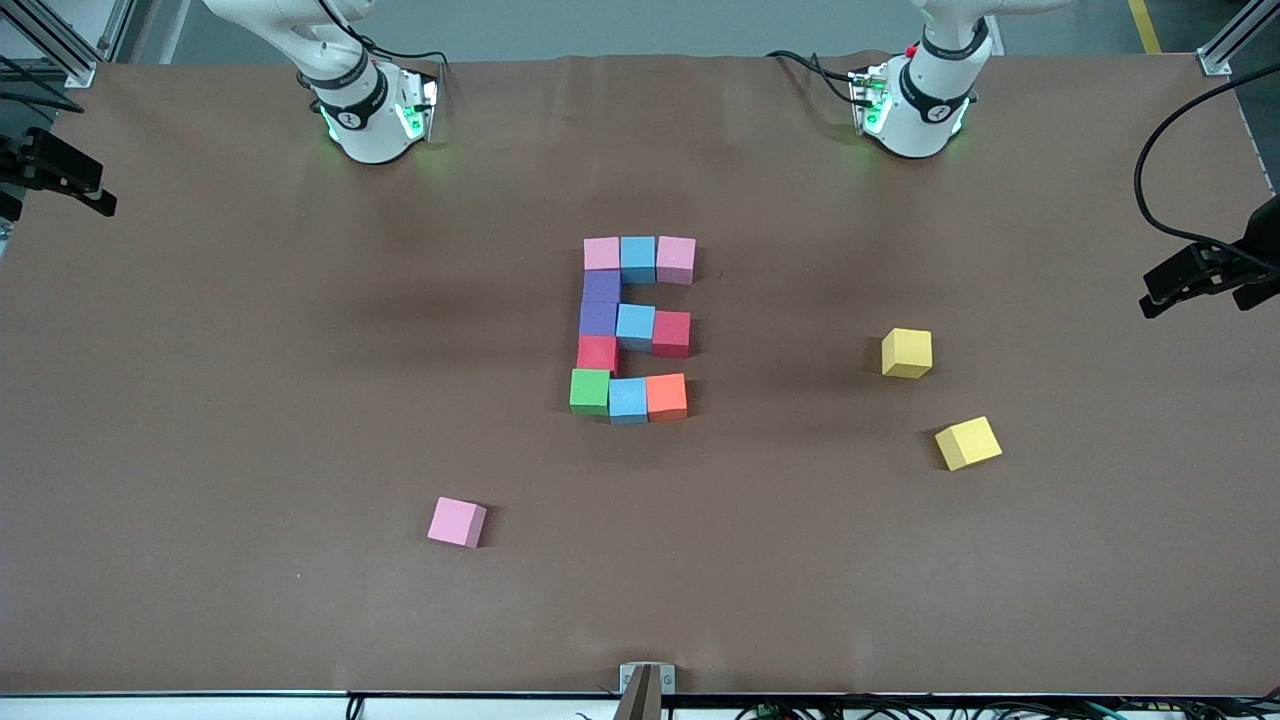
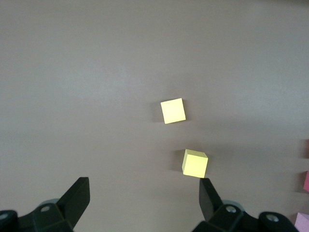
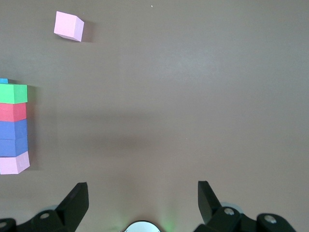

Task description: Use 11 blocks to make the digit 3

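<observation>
Brown table (image 1: pixel 250 400) carries the finished digit 3 (image 1: pixel 632 330); spare pink cube (image 1: pixel 457 521) excluded. Left gripper (image 2: pixel 145 203) and right gripper (image 3: pixel 143 200) wait, jaws spread, empty.

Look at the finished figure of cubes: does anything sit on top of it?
Nothing sits on the figure: every cube top shows bare, one layer high. Only brown table surrounds it. What lies beneath the cubes is covered.

Big table (image 1: pixel 250 400) with a matte brown cover — it's a bit wrinkled. Grey floor (image 1: pixel 640 25) at the top, aluminium frame posts (image 1: pixel 60 45) at the corners.
</observation>
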`<action>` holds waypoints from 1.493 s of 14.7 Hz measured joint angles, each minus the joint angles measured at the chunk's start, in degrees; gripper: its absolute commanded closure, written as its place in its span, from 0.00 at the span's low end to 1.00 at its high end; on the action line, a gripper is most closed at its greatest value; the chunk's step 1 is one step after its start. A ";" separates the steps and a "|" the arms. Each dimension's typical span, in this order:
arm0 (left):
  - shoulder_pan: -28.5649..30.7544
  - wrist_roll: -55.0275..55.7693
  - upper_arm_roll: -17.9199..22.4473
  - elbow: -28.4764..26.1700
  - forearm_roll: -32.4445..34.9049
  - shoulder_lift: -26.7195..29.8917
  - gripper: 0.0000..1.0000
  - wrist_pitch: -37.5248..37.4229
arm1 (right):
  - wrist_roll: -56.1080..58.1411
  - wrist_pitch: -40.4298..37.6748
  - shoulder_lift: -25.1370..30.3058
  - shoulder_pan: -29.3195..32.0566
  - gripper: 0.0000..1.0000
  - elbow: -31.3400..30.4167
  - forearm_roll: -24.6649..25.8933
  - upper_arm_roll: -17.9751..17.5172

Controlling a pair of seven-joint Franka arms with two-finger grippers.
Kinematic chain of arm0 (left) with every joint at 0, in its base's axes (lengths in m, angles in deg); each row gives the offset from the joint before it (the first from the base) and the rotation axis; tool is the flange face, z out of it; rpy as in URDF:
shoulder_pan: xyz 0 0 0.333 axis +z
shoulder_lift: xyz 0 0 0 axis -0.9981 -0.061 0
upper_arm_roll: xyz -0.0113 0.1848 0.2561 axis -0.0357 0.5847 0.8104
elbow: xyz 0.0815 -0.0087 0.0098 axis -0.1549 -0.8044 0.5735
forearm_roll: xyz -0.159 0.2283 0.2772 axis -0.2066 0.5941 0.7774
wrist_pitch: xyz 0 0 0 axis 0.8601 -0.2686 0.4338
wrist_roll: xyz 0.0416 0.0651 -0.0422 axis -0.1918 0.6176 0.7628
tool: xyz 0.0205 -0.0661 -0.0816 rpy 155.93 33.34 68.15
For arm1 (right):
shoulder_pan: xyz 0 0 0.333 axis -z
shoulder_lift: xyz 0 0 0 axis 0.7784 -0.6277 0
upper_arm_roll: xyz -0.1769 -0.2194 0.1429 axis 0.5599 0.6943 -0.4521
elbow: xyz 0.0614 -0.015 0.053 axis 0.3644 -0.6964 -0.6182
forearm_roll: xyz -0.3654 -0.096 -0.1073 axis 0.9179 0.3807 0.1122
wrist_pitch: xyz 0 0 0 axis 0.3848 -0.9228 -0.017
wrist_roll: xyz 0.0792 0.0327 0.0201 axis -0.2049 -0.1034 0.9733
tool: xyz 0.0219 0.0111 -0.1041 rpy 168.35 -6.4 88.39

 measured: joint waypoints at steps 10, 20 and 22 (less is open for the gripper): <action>-0.10 0.00 -0.22 0.04 -0.07 1.02 0.00 0.00 | 0.00 -0.05 0.00 0.00 0.00 -0.06 0.00 0.00; -0.24 0.00 -0.63 0.05 -0.07 1.44 0.00 0.00 | 0.00 -0.01 0.00 -0.07 0.00 -0.07 0.24 -0.01; -0.25 0.00 -0.69 0.05 -0.07 1.44 0.00 0.00 | 0.00 -0.01 0.00 -0.23 0.00 -0.07 0.55 -0.04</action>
